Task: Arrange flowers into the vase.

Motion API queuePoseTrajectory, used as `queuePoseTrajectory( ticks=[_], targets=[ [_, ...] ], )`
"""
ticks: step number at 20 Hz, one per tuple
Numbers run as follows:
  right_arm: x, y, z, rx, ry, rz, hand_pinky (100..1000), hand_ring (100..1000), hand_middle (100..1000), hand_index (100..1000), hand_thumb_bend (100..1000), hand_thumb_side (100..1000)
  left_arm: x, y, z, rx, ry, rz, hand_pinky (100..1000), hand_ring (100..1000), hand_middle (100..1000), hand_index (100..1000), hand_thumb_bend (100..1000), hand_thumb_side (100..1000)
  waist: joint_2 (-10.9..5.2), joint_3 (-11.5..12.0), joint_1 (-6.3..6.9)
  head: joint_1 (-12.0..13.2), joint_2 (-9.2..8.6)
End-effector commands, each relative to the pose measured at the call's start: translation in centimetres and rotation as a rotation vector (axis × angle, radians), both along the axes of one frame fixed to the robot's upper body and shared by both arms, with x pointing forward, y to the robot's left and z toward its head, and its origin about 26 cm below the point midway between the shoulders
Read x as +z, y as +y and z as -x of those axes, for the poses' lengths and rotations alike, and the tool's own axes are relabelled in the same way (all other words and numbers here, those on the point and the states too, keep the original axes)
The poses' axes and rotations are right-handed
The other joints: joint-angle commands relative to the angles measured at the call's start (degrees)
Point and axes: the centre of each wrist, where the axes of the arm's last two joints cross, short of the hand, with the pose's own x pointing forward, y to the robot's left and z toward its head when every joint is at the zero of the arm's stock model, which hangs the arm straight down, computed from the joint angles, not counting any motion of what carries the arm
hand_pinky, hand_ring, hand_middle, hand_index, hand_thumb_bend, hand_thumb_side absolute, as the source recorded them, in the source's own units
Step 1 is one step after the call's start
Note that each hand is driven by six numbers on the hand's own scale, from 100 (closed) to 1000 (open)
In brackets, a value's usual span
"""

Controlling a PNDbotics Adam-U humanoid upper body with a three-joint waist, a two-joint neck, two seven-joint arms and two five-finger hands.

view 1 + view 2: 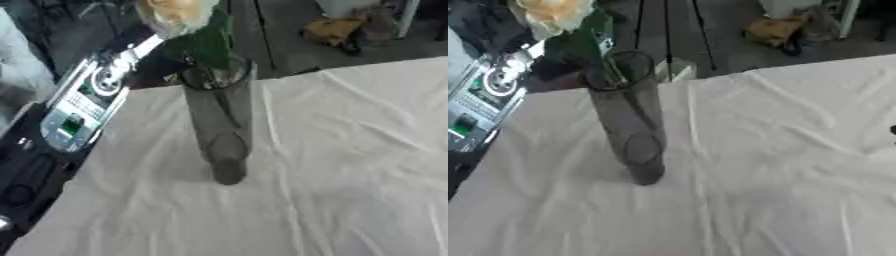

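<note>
On the white tablecloth (350, 165) stands a tall smoky glass vase (219, 125), a cream flower (553, 14) at its rim. Left of it, the robot's left arm (83, 107) reaches to the far side; its hand is partly hidden by the flower, so I cannot tell its state.

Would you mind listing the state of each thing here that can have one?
Vase: upright on the cloth, one flower inside.
Flower: cream bloom above the rim, stem in the vase.
White cloth: spread over the table, wrinkled.
Left arm: beside the vase; hand partly hidden, so I cannot tell its state.
</note>
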Motion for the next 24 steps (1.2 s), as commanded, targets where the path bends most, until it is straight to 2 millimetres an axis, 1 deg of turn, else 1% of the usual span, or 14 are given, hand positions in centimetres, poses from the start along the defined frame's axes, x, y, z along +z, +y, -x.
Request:
queuePoseTrajectory(
  ticks=[1,2,4,6,12,15,16,18,19,20,21,22,23,24],
  targets=[
    [0.8,-0.1,0.3,-0.002,-0.023,0.012,641,482,443,680,100,979,2.2,1.2,0.8,0.000,-0.024,-0.031,630,774,781,933,100,1000,-1.66,0.1,-0.30,0.1,0.57],
    [0.8,-0.1,0.3,-0.002,-0.023,0.013,641,482,443,679,100,979,2.3,1.3,0.8,-0.004,-0.013,-0.039,657,791,795,948,100,1000,-1.68,0.1,-0.27,0.2,0.59],
    [0.7,-0.1,0.3,-0.003,-0.022,0.013,641,482,443,679,100,977,2.6,1.6,0.8,-0.012,0.009,-0.051,679,804,806,962,100,1000,-1.74,0.1,-0.21,0.2,0.64],
    [0.7,-0.1,0.3,-0.002,-0.020,0.014,641,482,442,679,100,979,2.9,1.8,0.8,-0.019,0.027,-0.058,735,836,833,997,100,1000,-1.78,0.1,-0.15,0.2,0.67],
    [0.7,-0.1,0.3,-0.001,-0.018,0.014,641,482,442,679,100,979,3.5,2.3,0.7,-0.043,0.094,-0.064,817,890,890,1000,105,1000,-1.87,0.0,-0.05,0.5,0.77],
    [0.7,-0.1,0.3,-0.001,-0.015,0.015,642,482,442,679,100,980,3.7,2.6,0.6,-0.055,0.129,-0.081,843,906,914,1000,159,1000,-1.95,0.0,0.12,0.6,0.88],
    [0.7,-0.1,0.3,0.000,-0.014,0.016,642,482,442,679,100,980,3.7,2.7,0.5,-0.056,0.141,-0.091,843,906,914,1000,159,1000,-1.97,0.0,0.15,0.6,0.91],
    [0.7,-0.1,0.3,0.001,-0.012,0.018,642,482,442,680,100,980,3.8,2.9,0.5,-0.051,0.158,-0.105,852,910,919,1000,206,1000,-2.01,0.0,0.23,0.7,0.99],
    [0.7,-0.1,0.3,0.001,-0.011,0.018,643,482,442,680,100,980,3.9,3.0,0.5,-0.049,0.166,-0.111,855,910,919,1000,264,1000,-2.03,0.1,0.27,0.7,0.99],
    [0.7,-0.1,0.3,0.002,-0.010,0.019,643,482,442,680,100,980,3.9,3.1,0.4,-0.049,0.173,-0.115,855,910,919,1000,264,1000,-2.03,0.1,0.29,0.7,0.99],
    [0.7,-0.1,0.3,0.003,-0.009,0.020,643,482,441,680,100,980,3.9,3.1,0.4,-0.050,0.181,-0.120,860,911,919,1000,400,1000,-2.04,0.1,0.34,0.7,1.03],
    [0.7,0.0,0.3,0.003,-0.008,0.021,643,482,441,680,100,980,3.9,3.2,0.4,-0.051,0.191,-0.127,863,912,920,1000,475,1000,-2.05,0.1,0.39,0.7,1.06],
    [0.7,0.0,0.3,0.003,-0.007,0.022,643,482,441,680,100,980,3.9,3.2,0.4,-0.053,0.200,-0.134,864,912,919,1000,599,1000,-2.05,0.2,0.44,0.7,1.09],
    [0.6,0.0,0.3,0.003,-0.006,0.022,643,482,441,680,100,981,4.0,3.3,0.4,-0.054,0.210,-0.141,864,911,919,1000,674,1000,-2.05,0.2,0.48,0.7,1.14]
  ],
)
